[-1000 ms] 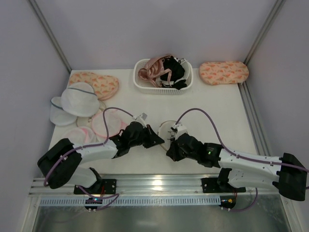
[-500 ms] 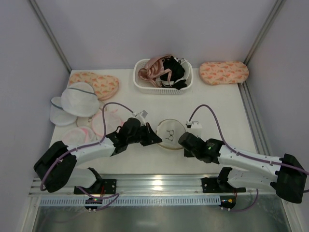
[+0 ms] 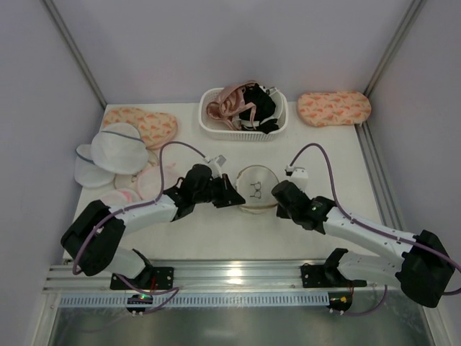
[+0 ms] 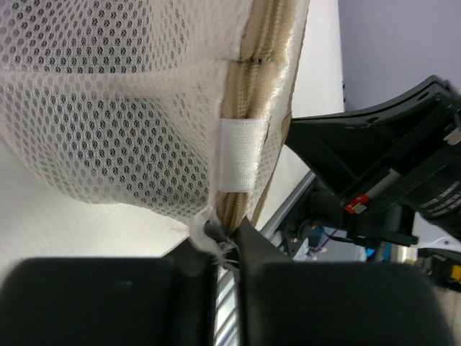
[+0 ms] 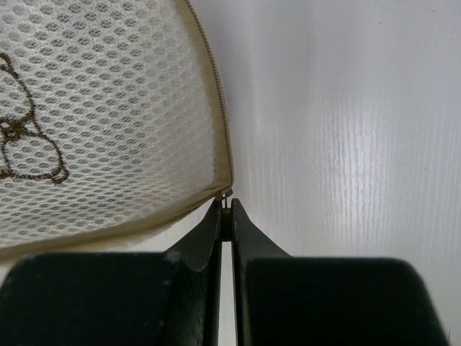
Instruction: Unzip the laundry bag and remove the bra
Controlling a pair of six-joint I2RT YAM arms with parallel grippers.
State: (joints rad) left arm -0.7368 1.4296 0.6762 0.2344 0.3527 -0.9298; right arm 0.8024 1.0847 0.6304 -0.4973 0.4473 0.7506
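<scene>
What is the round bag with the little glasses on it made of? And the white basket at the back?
The laundry bag looks like soft cream mesh fabric: the wrist views show tiny holes all over it, and it sags. Its zipper rim looks like tan woven tape with a slight sheen. The basket seems to be hard white plastic with slotted walls, though it is too small here to be sure.

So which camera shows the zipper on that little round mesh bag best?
The left wrist view: the tan zipper runs close up, its ridges visible, with the left gripper pinching the laundry bag at its rim. The right wrist view shows a thin edge, its end pinched in the right gripper. The top view shows only a tan rim.
</scene>
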